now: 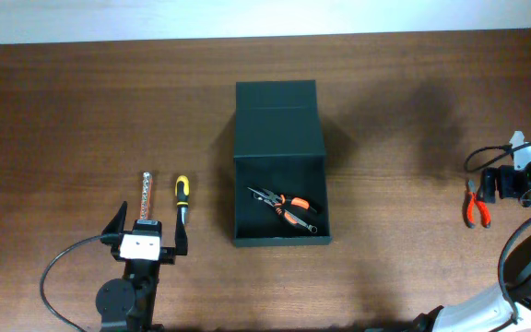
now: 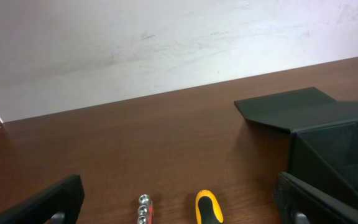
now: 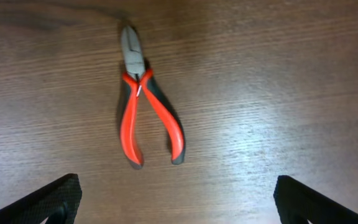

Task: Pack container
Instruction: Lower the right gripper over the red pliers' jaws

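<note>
The container (image 1: 277,129) is a dark green-black box in the middle of the table, open, with its flap lid laid back toward the far side. Orange-and-black pliers (image 1: 289,210) lie inside it. My left gripper (image 1: 148,226) is open and empty, left of the box. Just ahead of it lie a yellow-and-black screwdriver (image 1: 182,198) and a metal socket strip (image 1: 146,192). My right gripper (image 1: 494,184) is open and empty at the far right, next to red pliers (image 1: 475,205). The right wrist view shows these pliers (image 3: 135,74) ahead of the open fingers (image 3: 176,199).
In the left wrist view the screwdriver handle (image 2: 208,208) and socket strip (image 2: 144,208) lie between the open fingers (image 2: 173,214), with the container (image 2: 328,134) to the right. A white wall runs behind the table's far edge. A cable loops at the front left.
</note>
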You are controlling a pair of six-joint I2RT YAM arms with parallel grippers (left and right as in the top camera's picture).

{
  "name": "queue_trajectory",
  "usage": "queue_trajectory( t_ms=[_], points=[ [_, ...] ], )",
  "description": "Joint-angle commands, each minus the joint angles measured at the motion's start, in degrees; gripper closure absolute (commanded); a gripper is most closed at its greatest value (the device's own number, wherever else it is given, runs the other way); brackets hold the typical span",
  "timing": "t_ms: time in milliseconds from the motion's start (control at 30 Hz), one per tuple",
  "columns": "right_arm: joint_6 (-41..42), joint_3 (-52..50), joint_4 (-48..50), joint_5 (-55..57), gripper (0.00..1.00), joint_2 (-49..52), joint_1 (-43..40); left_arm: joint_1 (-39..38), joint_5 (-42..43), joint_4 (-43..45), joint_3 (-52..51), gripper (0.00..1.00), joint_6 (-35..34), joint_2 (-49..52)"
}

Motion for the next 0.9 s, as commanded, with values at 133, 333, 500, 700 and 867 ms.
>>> queue_trajectory(
  t_ms=[133,333,500,700,867],
  points=[
    [1.09,-0.26,0.79,3.21,0.01,3.23,3.91,0.24,-0.20,-0.31,-0.15,0.01,0.74,-0.26],
    [1.09,-0.26,1.68,2.97,0.01,6.03,4.20,0.24,-0.20,-0.31,-0.15,0.01,0.72,-0.26],
    [1.11,-0.26,2.75,2.93,0.01,7.91,4.20,0.24,-0.20,-0.31,-0.15,0.01,0.72,-0.26],
    [1.44,-0.26,2.97,3.23,0.01,8.98,4.22,0.24,-0.20,-0.31,-0.15,0.01,0.74,-0.26],
    [3.69,-0.26,4.11,5.55,0.01,8.98,4.22,0.24,-0.20,-0.31,-0.15,0.01,0.74,-0.26]
  ],
)
